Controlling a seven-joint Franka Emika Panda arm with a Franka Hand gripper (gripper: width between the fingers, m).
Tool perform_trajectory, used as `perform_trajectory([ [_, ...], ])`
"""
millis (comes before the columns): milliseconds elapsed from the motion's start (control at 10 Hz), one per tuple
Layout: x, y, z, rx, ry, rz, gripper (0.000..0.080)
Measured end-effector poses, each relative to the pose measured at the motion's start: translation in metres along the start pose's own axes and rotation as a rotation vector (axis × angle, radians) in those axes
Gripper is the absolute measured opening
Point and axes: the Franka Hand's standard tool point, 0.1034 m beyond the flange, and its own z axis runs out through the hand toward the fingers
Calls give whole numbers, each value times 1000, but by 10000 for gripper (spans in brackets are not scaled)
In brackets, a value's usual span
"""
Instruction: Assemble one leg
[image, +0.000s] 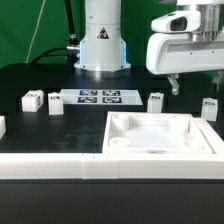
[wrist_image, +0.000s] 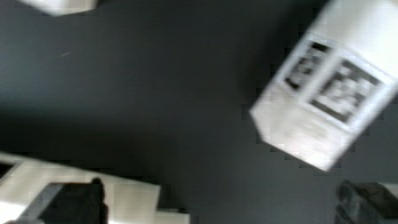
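Several small white legs with marker tags stand on the black table: two on the exterior view's left (image: 31, 100) (image: 55, 103), one right of the middle (image: 156, 101), one at the far right (image: 209, 106). My gripper (image: 196, 84) hangs open and empty above the table, between and higher than the two right-hand legs. In the blurred wrist view a leg (wrist_image: 320, 95) with its tag lies ahead of the open gripper (wrist_image: 222, 205), apart from both fingertips (wrist_image: 71, 205). I cannot tell which leg it is. Nothing sits between the jaws.
The marker board (image: 100, 97) lies in front of the robot base (image: 102, 45). A wide white square tray-like piece (image: 115, 135) lies near the front, with a white bar (image: 50, 165) along the table's front edge. A white edge (wrist_image: 36, 175) shows beside one finger.
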Motion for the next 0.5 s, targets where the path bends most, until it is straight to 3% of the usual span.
perform_trajectory([
  [300, 1, -16, 7, 22, -11, 285, 649],
  [500, 1, -17, 7, 33, -17, 418, 649],
])
